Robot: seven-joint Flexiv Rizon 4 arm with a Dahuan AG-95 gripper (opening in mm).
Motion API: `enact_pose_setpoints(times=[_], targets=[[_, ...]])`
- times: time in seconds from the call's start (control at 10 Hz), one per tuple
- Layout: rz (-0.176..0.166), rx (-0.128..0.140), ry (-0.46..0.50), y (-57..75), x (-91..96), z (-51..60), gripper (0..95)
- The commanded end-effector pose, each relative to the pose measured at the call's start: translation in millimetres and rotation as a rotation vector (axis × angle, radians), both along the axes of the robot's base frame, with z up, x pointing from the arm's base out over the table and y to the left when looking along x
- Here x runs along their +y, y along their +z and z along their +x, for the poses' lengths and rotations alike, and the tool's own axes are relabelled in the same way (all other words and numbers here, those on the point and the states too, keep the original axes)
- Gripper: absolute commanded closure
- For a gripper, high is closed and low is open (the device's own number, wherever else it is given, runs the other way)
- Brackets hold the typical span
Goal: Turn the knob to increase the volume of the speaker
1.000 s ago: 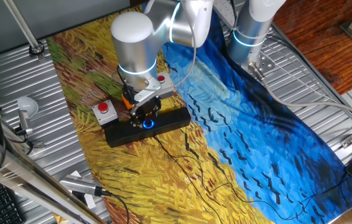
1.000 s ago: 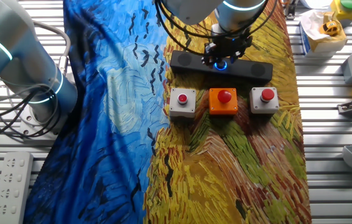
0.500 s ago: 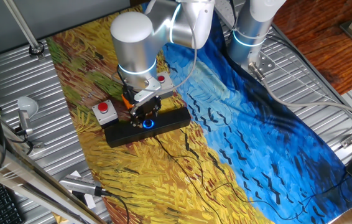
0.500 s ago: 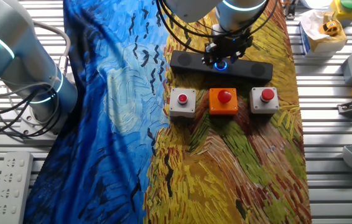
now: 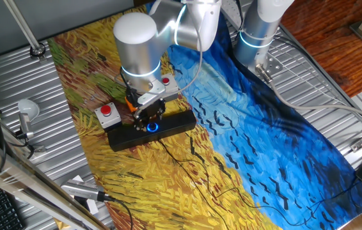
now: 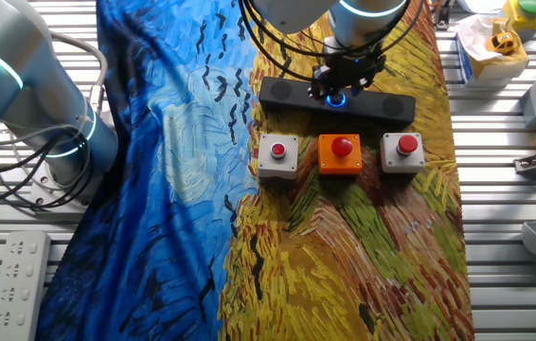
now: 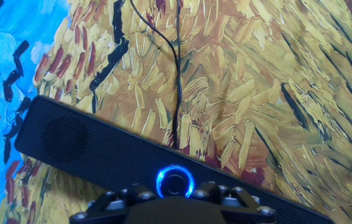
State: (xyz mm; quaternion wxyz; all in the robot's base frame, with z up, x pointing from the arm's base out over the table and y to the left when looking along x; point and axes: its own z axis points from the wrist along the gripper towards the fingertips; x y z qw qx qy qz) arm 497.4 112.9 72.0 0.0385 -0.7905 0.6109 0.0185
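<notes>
The speaker [image 5: 150, 130] is a long black bar lying on the painted cloth; it also shows in the other fixed view [image 6: 336, 100] and the hand view [image 7: 89, 146]. The knob [image 7: 175, 182], a small black dial ringed in blue light, sits midway along its top. My gripper [image 5: 149, 119] points straight down onto the knob, as the other fixed view [image 6: 342, 83] also shows. Its dark linked fingers [image 7: 210, 190] flank the knob closely on both sides and hide the ring's lower edge. The gripper is partly open over the knob.
Three red-button boxes stand in a row beside the speaker: grey [image 6: 277, 156], orange [image 6: 341, 153], grey [image 6: 404, 152]. The speaker's thin black cable [image 7: 177, 74] runs away across the cloth. A second robot base [image 6: 50, 114] stands at the cloth's edge.
</notes>
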Motion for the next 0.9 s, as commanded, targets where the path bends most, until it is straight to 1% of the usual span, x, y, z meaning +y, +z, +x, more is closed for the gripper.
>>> enact_pose_setpoints(times=[0.1,0.2,0.4,0.5,0.6,0.9], targets=[[-0.035,-0.018,-0.078,-11.6,10.7,6.0,57.0],[-0.043,-0.022,-0.084,-12.0,11.2,6.3,57.0],[-0.048,-0.025,-0.094,-12.9,11.4,6.5,57.0],[-0.058,0.009,-0.110,-11.6,10.9,5.9,57.0],[-0.057,-0.011,-0.104,-9.5,10.4,5.1,57.0],[-0.057,-0.016,-0.105,-9.0,10.2,5.0,57.0]])
